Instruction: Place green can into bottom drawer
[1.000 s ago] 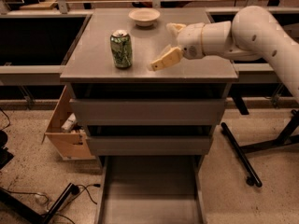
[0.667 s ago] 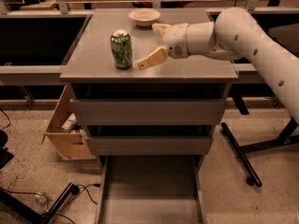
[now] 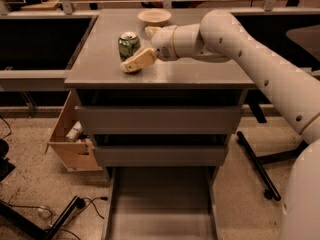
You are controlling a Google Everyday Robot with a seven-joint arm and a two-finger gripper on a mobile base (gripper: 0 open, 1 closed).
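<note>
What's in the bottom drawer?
Only bare grey floor shows in the bottom drawer; its rear is covered by upper drawers. The green can sits atop the cabinet by the gripper.

floor [image 3: 30, 179] speckled beige | cardboard box [image 3: 70, 151] left of grey cabinet [image 3: 160, 119] | pincer [image 3: 142, 45] over cabinet top

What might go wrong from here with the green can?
1. The gripper sits beside the green can, jaws open; its near finger could tip the can over before closing.
2. The far finger is close to the cream bowl and might bump it.
3. The bottom drawer is shallow, so a dropped can might roll.
</note>
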